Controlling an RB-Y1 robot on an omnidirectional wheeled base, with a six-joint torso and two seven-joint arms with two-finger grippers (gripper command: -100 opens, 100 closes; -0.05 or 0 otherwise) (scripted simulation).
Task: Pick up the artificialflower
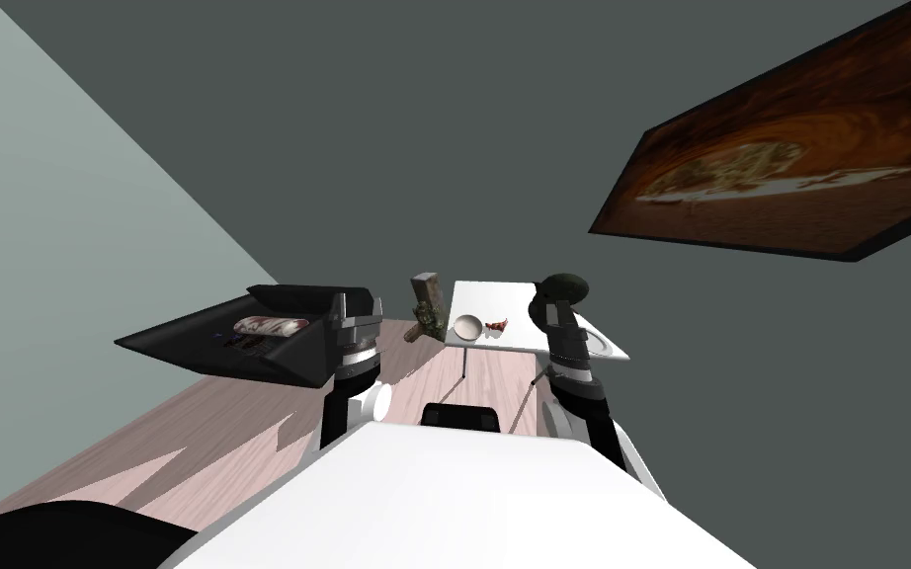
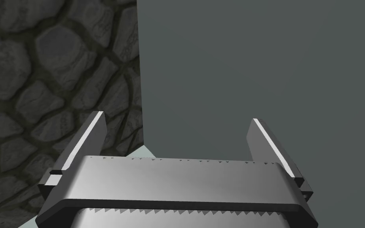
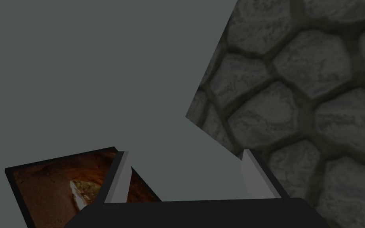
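A small red item [image 1: 496,324], which I take for the artificial flower, lies on a small white table [image 1: 491,296] ahead of me, beside a white bowl [image 1: 467,326]. Both arms are raised in front of my chest, short of the table. The left forearm [image 1: 354,344] stands left of the table and the right forearm [image 1: 568,346] overlaps its right edge. My left gripper [image 2: 176,118] is open and holds nothing, with walls behind it. My right gripper [image 3: 184,153] is open too, with nothing between its fingers.
A brown and green block-like object [image 1: 429,304] stands at the table's left edge. A dark couch-like piece [image 1: 216,346] with a patterned cushion [image 1: 271,326] sits to the left. A round grey dish [image 1: 599,343] lies at the table's right. Pale wood floor [image 1: 197,435] stretches between.
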